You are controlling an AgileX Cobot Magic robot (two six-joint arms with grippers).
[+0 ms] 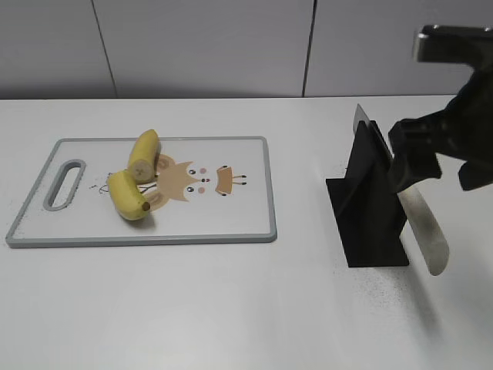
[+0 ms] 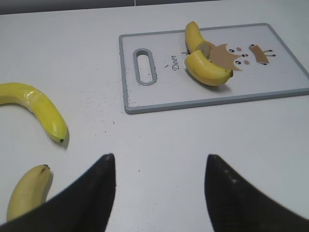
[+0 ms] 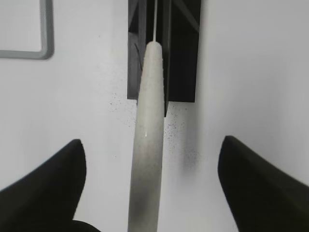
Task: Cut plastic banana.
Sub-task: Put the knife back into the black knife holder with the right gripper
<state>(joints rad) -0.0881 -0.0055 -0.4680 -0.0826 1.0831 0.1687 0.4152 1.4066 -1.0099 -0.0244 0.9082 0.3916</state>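
Already the plastic banana (image 1: 135, 183) lies halved on the cutting board (image 1: 231, 223); the knife (image 1: 422, 220) is in its black stand, the right tool (image 1: 420, 158) open around its handle; the left tool (image 2: 159, 186) is spread, empty.

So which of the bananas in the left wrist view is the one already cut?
The plastic banana on the cutting board: it lies in two pieces, one pale cut face showing. The two bananas left of the board, on the table, are whole.

Yellow plastic banana (image 1: 137, 179); grey-rimmed white cutting board (image 1: 231, 231) w/ cartoon, maybe deer; black stand (image 1: 368, 208).
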